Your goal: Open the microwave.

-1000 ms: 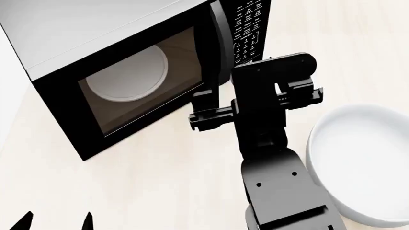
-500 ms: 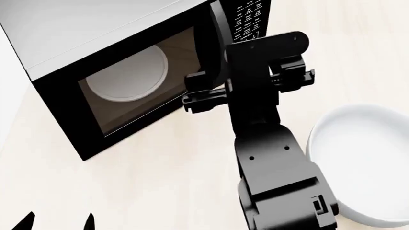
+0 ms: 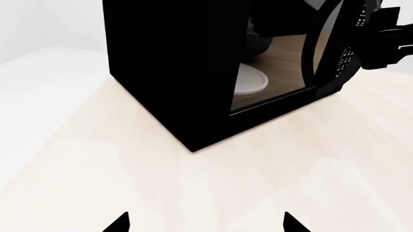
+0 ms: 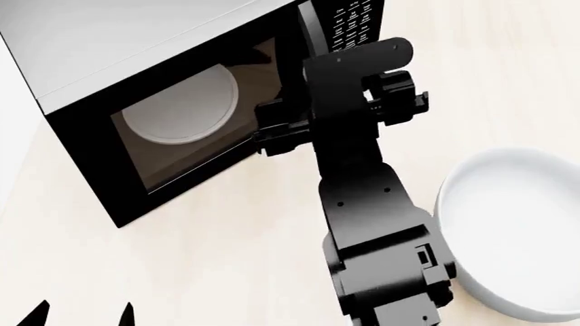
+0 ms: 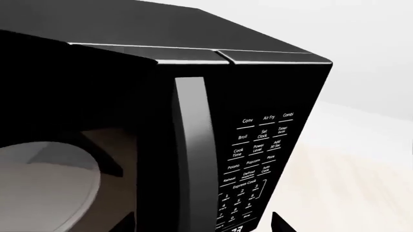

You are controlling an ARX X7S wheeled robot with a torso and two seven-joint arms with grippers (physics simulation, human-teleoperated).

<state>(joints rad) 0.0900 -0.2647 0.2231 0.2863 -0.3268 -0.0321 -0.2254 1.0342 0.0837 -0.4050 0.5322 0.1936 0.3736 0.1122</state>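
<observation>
The black microwave [image 4: 91, 146] with a grey top stands at the upper left of the head view. Its white turntable plate [image 4: 181, 105] shows through the glass door. The keypad [image 4: 349, 30] is to the right of the door. My right gripper [image 4: 337, 102] is open at the door's handle side. In the right wrist view the upright handle [image 5: 193, 145] stands between its spread fingertips [image 5: 281, 223], beside the keypad [image 5: 258, 154]. The door looks shut or nearly so. My left gripper [image 3: 206, 224] is open and empty, low over the table in front of the microwave [image 3: 168, 72].
A large white bowl [image 4: 512, 231] sits on the pale wooden table [image 4: 208, 258] to the right of my right arm. My right arm shows beside the microwave's keypad side in the left wrist view [image 3: 387, 34]. The left fingertips [image 4: 125, 314] show at the bottom left.
My right gripper has moved forward and a little left toward the microwave, up to the door handle. The left gripper has not moved.
</observation>
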